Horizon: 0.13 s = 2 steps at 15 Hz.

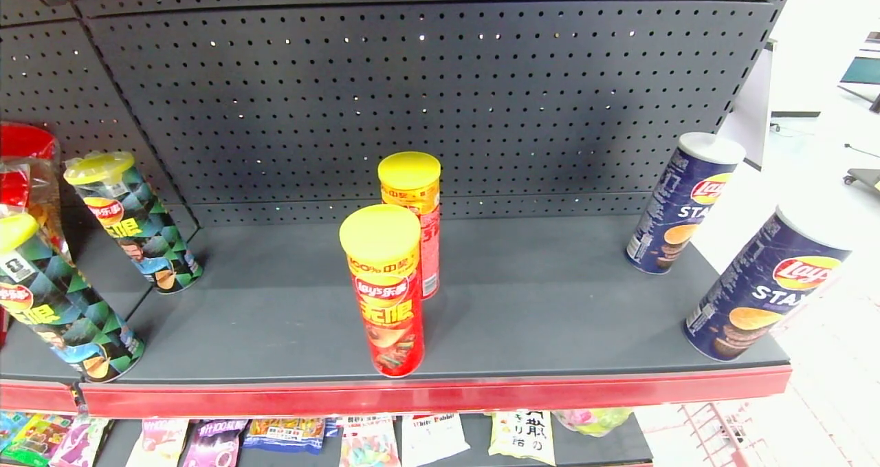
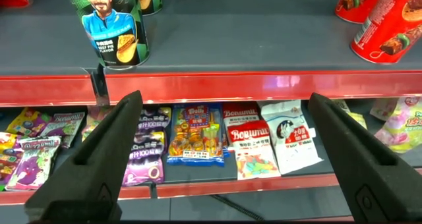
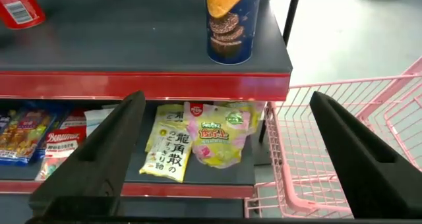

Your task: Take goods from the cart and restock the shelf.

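Observation:
On the grey shelf board (image 1: pixel 550 302), two red chip cans with yellow lids stand in the middle, one (image 1: pixel 386 288) in front of the other (image 1: pixel 414 205). Two dark blue cans (image 1: pixel 680 205) (image 1: pixel 763 288) stand at the right end. My left gripper (image 2: pixel 224 99) is open and empty, level with the shelf's red front edge, below a green-patterned can (image 2: pixel 115 23). My right gripper (image 3: pixel 227 95) is also open and empty, below the front blue can (image 3: pixel 232 20). The pink wire cart (image 3: pixel 343 151) stands to the right of the shelf.
Two green-patterned cans (image 1: pixel 134 219) (image 1: pixel 55 309) stand on the left shelf section, with a red-lidded item (image 1: pixel 24 157) behind them. The lower shelf holds several candy bags (image 2: pixel 194 135) (image 3: pixel 214 132). Open floor (image 1: pixel 825 144) lies right of the shelving.

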### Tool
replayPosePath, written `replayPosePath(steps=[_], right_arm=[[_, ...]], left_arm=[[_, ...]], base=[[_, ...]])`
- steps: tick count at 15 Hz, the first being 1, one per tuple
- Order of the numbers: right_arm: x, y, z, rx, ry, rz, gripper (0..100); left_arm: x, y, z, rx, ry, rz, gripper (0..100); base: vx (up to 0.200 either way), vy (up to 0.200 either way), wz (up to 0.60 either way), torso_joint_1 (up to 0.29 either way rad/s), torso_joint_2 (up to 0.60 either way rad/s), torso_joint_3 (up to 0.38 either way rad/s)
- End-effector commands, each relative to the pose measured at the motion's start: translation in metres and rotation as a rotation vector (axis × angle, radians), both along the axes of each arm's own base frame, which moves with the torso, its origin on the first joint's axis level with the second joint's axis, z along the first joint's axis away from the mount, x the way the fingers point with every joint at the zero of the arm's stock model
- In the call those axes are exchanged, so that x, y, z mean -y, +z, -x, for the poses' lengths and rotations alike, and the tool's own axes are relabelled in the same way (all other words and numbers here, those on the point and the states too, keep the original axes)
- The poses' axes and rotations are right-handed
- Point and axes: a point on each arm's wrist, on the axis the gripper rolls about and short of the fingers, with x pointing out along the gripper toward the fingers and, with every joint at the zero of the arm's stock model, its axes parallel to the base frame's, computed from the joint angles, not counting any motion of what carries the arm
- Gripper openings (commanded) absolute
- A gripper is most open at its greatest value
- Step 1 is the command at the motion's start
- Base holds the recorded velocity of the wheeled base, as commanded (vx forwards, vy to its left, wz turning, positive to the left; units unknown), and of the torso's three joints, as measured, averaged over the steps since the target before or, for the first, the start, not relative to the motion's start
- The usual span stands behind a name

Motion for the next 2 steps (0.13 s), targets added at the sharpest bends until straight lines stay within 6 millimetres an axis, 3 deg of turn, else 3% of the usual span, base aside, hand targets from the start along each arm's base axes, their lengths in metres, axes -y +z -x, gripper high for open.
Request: replayPosePath(steps=[1, 2], right_arm=[[0.0003, 0.0, -0.0001, -0.002, -0.013, 0.002, 100], [0.0004, 0.0, -0.0001, -0.002, -0.019, -0.001, 100]], left_arm=[[0.0, 0.0001, -0.0001, -0.001, 0.0, 0.001, 100], [0.0, 0.0001, -0.0001, -0.001, 0.0, 0.001, 100]], base=[[0.0, 0.0, 0.0, 0.0, 0.0, 0.0], [0.0, 0.0, 0.0, 0.0, 0.0, 0.0]])
